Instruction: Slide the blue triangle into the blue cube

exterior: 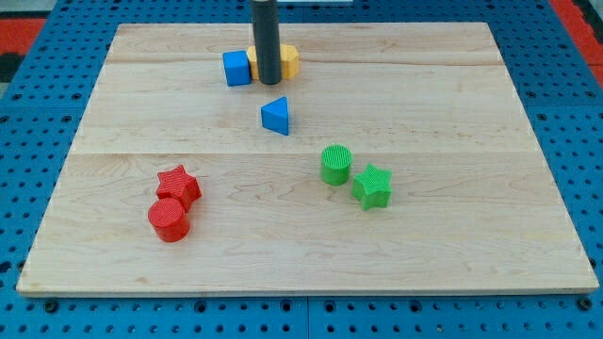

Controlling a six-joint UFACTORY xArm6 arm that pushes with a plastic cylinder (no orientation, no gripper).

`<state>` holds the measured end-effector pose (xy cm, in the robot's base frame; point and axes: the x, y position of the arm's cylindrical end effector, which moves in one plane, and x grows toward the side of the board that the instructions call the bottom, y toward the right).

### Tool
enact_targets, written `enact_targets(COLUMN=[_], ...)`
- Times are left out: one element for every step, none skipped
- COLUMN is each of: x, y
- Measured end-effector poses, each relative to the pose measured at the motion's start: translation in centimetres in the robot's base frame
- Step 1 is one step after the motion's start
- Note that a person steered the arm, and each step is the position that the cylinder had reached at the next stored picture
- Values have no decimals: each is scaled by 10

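The blue triangle point(276, 116) lies on the wooden board point(452, 217) a little above the middle. The blue cube point(236, 68) stands near the view's top, up and to the left of the triangle, with a gap between them. My rod comes down from the view's top and my tip point(268, 81) rests just right of the blue cube and above the triangle, apart from the triangle. The rod hides part of a yellow block point(287, 62) that sits right behind it; its shape is unclear.
A green cylinder point(336, 164) and a green star point(373, 185) sit right of centre. A red star point(178, 185) and a red cylinder point(170, 219) sit at the lower left. A blue pegboard surface point(38, 141) surrounds the board.
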<state>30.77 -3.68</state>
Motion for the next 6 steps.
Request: enact_targets(x=[14, 52, 95, 75, 40, 31], y=[19, 64, 46, -13, -37, -42])
